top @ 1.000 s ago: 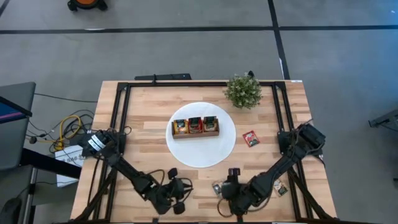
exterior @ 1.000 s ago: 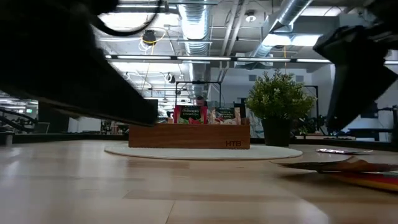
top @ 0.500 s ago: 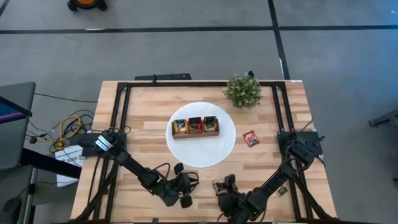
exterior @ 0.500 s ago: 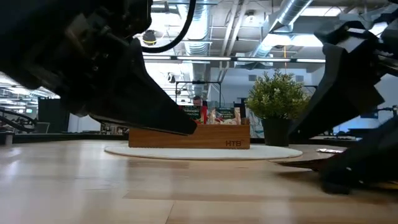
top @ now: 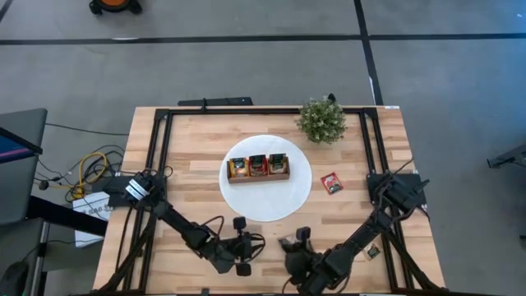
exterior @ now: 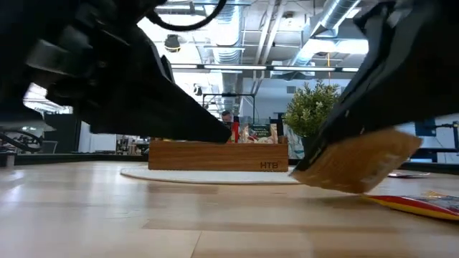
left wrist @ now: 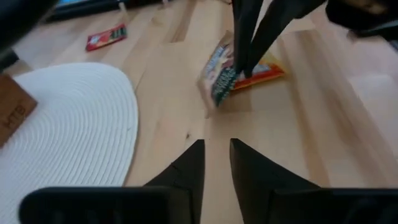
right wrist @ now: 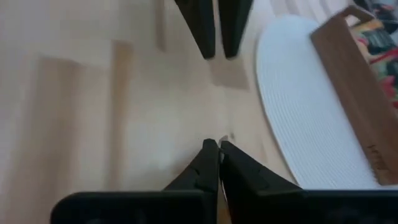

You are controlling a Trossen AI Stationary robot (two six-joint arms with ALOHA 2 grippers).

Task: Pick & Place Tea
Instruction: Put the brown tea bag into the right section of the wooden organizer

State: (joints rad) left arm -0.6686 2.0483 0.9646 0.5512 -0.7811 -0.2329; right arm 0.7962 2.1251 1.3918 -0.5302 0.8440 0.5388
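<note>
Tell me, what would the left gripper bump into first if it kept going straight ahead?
Probably the tea sachet pinched in the right gripper, tilted just ahead of the left gripper. Only bare table shows between them, though depth is hard to judge.

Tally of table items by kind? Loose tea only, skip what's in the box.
Loose sachets: 4 (red sachet, held sachet in right gripper, yellow-orange sachet, sachet by the right arm)
Wooden box: 1
White disc: 1
Plant: 1
Total: 7
</note>
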